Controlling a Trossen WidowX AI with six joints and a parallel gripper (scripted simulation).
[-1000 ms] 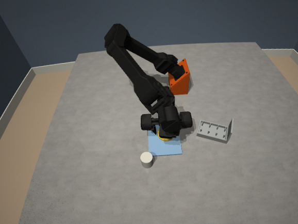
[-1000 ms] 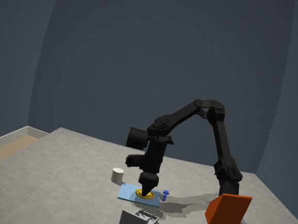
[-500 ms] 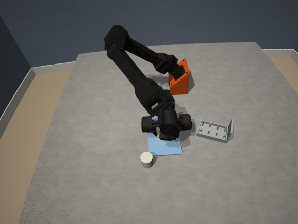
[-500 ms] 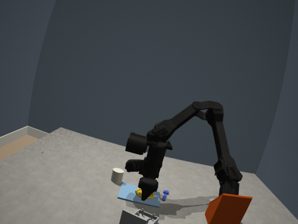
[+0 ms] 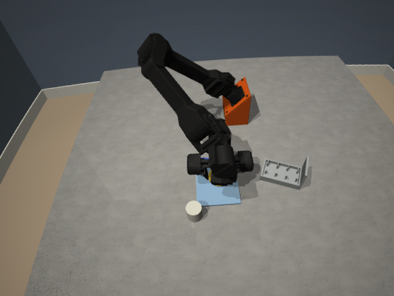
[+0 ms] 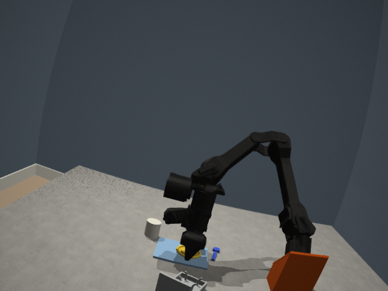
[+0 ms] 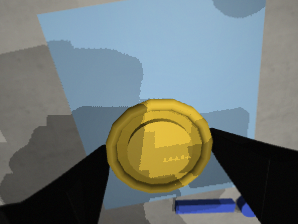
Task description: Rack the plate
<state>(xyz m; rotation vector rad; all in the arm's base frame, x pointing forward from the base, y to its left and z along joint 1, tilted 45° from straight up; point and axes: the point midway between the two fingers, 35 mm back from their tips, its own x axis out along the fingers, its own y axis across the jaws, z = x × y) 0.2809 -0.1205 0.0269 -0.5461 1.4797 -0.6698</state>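
Observation:
The yellow plate (image 5: pixel 210 178) (image 6: pixel 180 249) (image 7: pixel 172 137) lies flat on the blue board, mostly hidden under the arm in the top view. My gripper (image 5: pixel 219 175) (image 6: pixel 190 251) (image 7: pixel 158 141) points down with its fingers far apart. In the wrist view the fingertips meet the plate's rim on its left and right sides. It looks shut on the plate across its width. The grey dish rack (image 5: pixel 279 183) (image 6: pixel 164 281) stands to the right of the board in the top view, with short pegs inside and a tall end panel. Its slots hold no plate.
The blue board (image 5: pixel 218 198) (image 6: pixel 164 248) (image 7: pixel 200 60) lies under the plate. A cream cylinder (image 5: pixel 193 208) (image 6: pixel 152 228) stands by the board's corner. A small blue object (image 5: pixel 204 158) (image 6: pixel 215 253) (image 7: pixel 205 205) lies beside the board's other end. An orange block (image 5: pixel 238 114) (image 6: pixel 299 271) stands at the arm's base.

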